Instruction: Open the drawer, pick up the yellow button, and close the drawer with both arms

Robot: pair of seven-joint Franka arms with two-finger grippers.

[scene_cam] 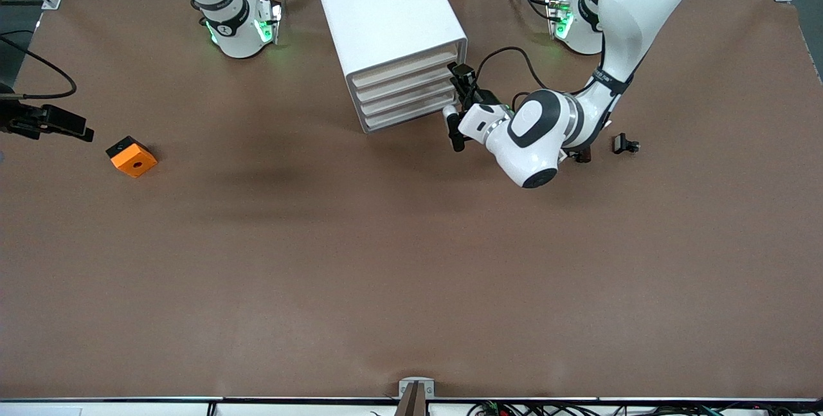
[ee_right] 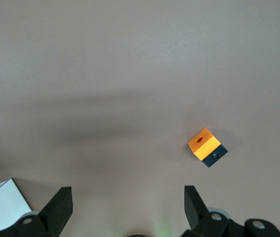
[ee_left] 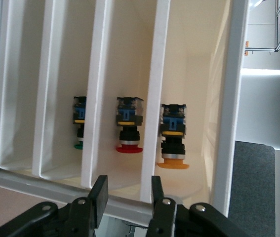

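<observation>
The white drawer cabinet (scene_cam: 386, 24) stands near the robots' bases, all its drawer fronts flush. My left gripper (scene_cam: 452, 121) is at the cabinet's front corner toward the left arm's end. In the left wrist view the left gripper (ee_left: 128, 197) is open, its fingers (ee_left: 100, 196) either side of a white drawer edge (ee_left: 152, 163). Inside, the button (ee_left: 173, 140) with the orange-yellow cap sits in one drawer, apart from the fingers. My right gripper (scene_cam: 83, 133) is open (ee_right: 127, 202) over the table near the orange block (scene_cam: 132, 156).
A red-capped button (ee_left: 129, 129) and a green-capped button (ee_left: 79, 123) sit in the neighbouring drawers. The orange block also shows in the right wrist view (ee_right: 206, 146). Two small black clip parts (scene_cam: 625, 144) (scene_cam: 582, 157) lie beside the left arm.
</observation>
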